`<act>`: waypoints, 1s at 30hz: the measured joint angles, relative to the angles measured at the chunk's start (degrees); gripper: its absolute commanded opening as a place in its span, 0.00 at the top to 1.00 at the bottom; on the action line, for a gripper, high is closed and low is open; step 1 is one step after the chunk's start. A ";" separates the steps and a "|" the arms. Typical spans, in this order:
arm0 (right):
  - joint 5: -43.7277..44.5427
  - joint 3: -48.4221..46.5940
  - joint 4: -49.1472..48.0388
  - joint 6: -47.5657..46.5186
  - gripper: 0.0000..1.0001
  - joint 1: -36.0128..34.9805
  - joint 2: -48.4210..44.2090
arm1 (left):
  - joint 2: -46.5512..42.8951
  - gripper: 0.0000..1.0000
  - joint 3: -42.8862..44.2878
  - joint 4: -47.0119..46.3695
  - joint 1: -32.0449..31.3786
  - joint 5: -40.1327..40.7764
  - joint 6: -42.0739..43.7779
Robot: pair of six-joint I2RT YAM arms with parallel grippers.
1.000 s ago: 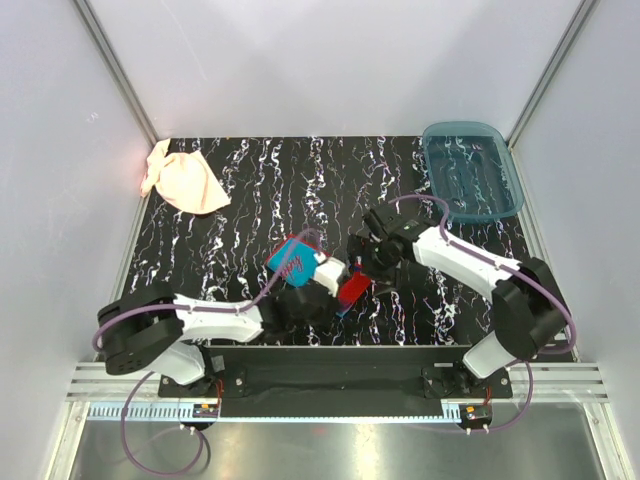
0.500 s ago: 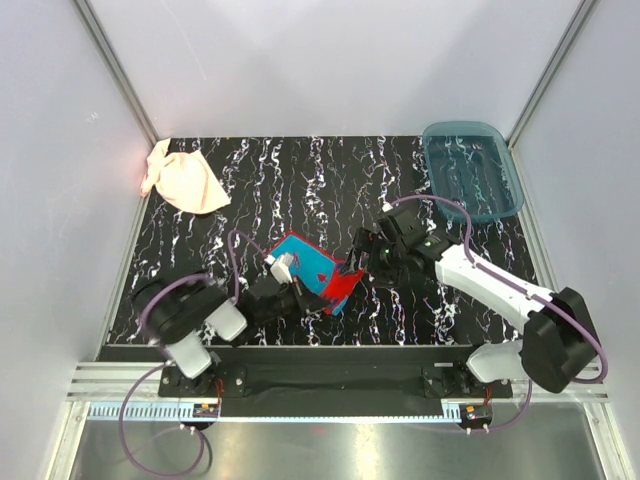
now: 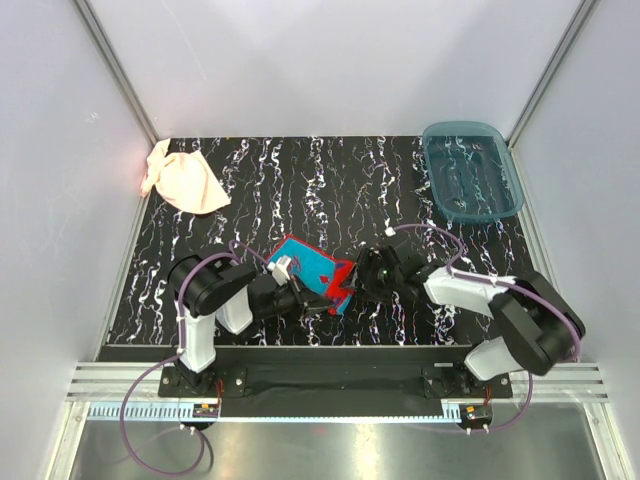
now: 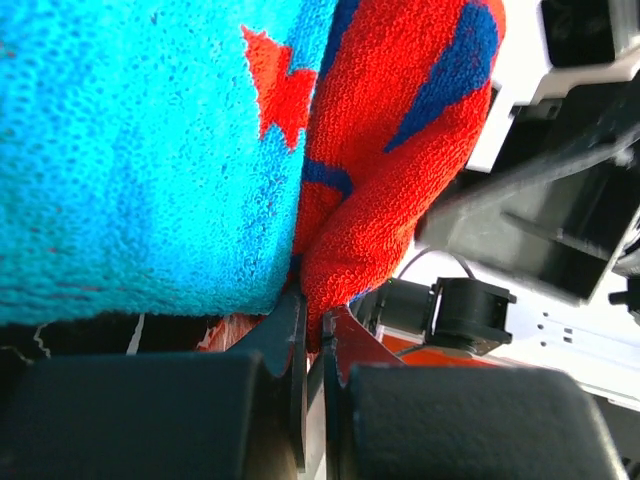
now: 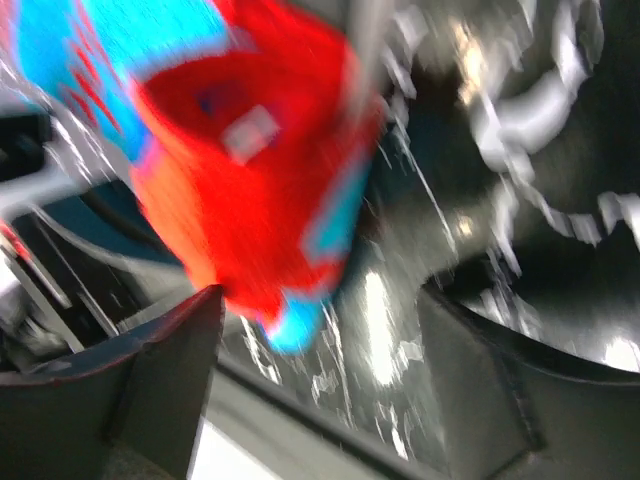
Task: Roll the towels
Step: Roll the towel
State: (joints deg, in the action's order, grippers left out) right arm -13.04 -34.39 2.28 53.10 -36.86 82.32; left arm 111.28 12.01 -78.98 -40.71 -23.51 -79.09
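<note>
Peach towel (image 3: 183,183) is seen crumpled at the far left corner of the counter (image 3: 400,180). Blue towel (image 3: 310,266) is found near the near edge, about centre. Its red fold is pinched by the left gripper (image 4: 312,320), jaws clamped on it. Right gripper (image 5: 320,300) is placed just beside the towel, jaws apart, gripping nothing. Tray (image 3: 505,170) is seen at the far right corner.

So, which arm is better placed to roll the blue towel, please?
Left, probably: the left gripper is shut on the blue towel, while the right gripper hangs open near it.
</note>
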 measured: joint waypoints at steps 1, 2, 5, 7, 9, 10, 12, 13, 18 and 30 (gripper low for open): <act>0.42 0.07 -2.60 0.26 0.26 -0.11 0.98 | 0.00 1.00 0.00 0.04 0.00 -0.33 -0.33; 0.35 0.09 -4.70 0.55 0.32 -0.15 2.05 | 0.00 1.00 0.00 0.07 0.00 -0.59 -0.59; -0.42 0.07 -12.11 1.68 0.47 -0.33 6.54 | 0.13 1.00 0.04 0.11 0.15 -1.16 -1.33; -0.81 0.07 -15.45 2.10 0.67 -0.52 8.66 | 0.20 1.00 0.11 0.15 0.39 -1.49 -1.84; -0.83 0.20 -17.18 2.47 0.86 -0.70 10.12 | 0.20 1.00 0.26 0.39 0.57 -1.88 -2.05; -1.05 0.39 -18.05 2.75 0.98 -0.76 10.51 | 0.22 1.00 0.37 0.50 0.61 -2.08 -2.25; -1.05 0.81 -18.95 2.89 1.00 -0.87 10.56 | 0.22 0.93 0.70 0.98 0.72 -2.56 -2.45; -1.03 0.98 -19.12 3.02 1.00 -0.87 10.54 | 0.22 0.88 0.92 1.18 0.76 -2.91 -2.43; 0.15 0.50 -14.93 2.82 1.00 -0.96 8.76 | -0.72 0.47 1.53 2.34 0.81 -4.26 -1.05; 8.11 -14.86 19.78 -2.12 1.00 -1.27 3.48 | -35.32 0.28 11.89 43.39 -4.37 8.37 25.35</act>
State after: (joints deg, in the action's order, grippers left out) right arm -4.93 -49.25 22.06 50.98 -38.13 85.80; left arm 75.96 23.90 -35.59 -45.08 -15.14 -53.74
